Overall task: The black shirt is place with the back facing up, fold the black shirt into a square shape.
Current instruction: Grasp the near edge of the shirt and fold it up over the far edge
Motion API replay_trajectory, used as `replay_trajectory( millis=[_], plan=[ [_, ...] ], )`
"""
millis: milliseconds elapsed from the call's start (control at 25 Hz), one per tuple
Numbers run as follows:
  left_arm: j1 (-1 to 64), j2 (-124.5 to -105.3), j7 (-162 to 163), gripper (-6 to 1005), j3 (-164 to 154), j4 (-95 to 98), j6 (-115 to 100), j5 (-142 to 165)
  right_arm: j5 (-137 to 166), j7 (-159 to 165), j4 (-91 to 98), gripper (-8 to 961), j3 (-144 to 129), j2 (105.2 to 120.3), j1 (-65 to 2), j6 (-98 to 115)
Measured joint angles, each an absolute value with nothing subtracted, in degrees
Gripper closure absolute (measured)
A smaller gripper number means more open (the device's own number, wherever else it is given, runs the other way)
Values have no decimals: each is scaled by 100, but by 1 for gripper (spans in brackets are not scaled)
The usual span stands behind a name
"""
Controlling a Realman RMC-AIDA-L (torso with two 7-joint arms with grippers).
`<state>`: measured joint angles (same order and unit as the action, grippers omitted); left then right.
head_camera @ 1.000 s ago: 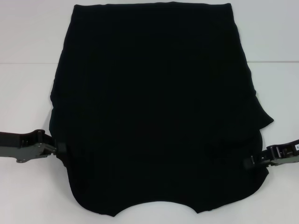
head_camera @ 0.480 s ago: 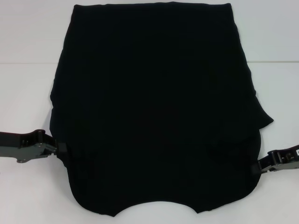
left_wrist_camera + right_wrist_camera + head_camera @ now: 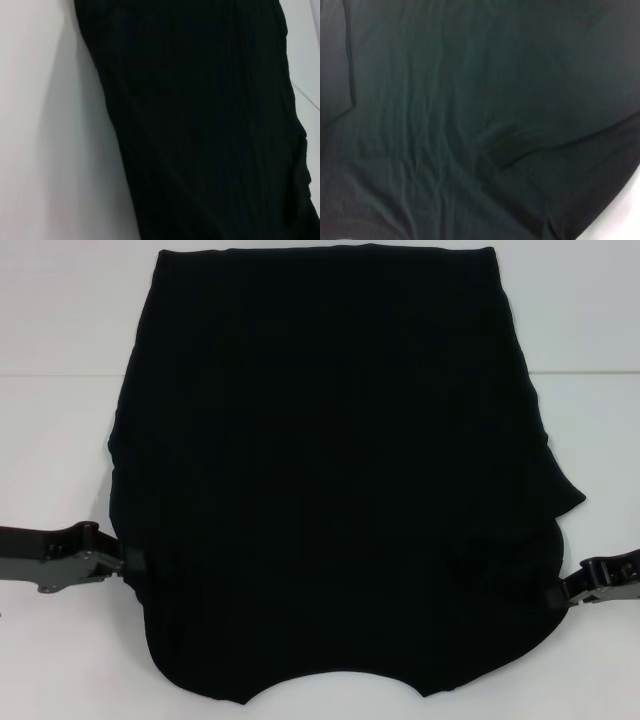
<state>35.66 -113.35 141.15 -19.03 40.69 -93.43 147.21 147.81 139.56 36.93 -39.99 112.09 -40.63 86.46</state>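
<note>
The black shirt (image 3: 330,470) lies flat on the white table (image 3: 60,440), plain side up, with no lettering showing. Its hem is at the far end and its curved neckline at the near edge. Both sides are folded inward; a flap sticks out on the right. My left gripper (image 3: 138,561) is low at the shirt's near left edge, touching the fabric. My right gripper (image 3: 556,592) is low at the near right edge, closing on the fabric. The left wrist view shows the shirt's edge (image 3: 200,120) on the table. The right wrist view is filled with wrinkled black fabric (image 3: 470,120).
White table surface (image 3: 40,125) lies on both sides of the shirt and beyond its far edge. A faint seam line (image 3: 590,373) crosses the table behind the shirt. A sliver of table (image 3: 625,220) shows in the right wrist view.
My right gripper has nearly closed on the shirt's near right edge. The fabric there has settled inward. My left gripper has stayed in place.
</note>
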Motion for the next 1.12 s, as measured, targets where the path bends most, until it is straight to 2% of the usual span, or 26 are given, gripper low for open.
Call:
replay_trajectory(
  millis=[360,680,880,1000,1120],
  plan=[
    [3603,-11296,13933,954,-2076,4130,-10278,14827,14783,13967,4054,888,-3907,11074,-3785,9612],
    [3594,-11347,13972,942,-2598,4183,-10900,15108,14809,13974,4567,888,-3826,11077,-3271,10748],
    [3551,-11388,13909,935,-2847,4154,-11337,15162,14813,13925,5083,888,-3835,11200,-2888,11318],
    [3571,-11396,13885,931,-2866,4152,-11418,15149,14793,13766,5118,888,-3726,11214,-2845,11264],
    [3673,-11381,13906,927,-2735,4140,-11313,15087,14765,13589,4954,888,-3449,11163,-2993,11191]
  ],
)
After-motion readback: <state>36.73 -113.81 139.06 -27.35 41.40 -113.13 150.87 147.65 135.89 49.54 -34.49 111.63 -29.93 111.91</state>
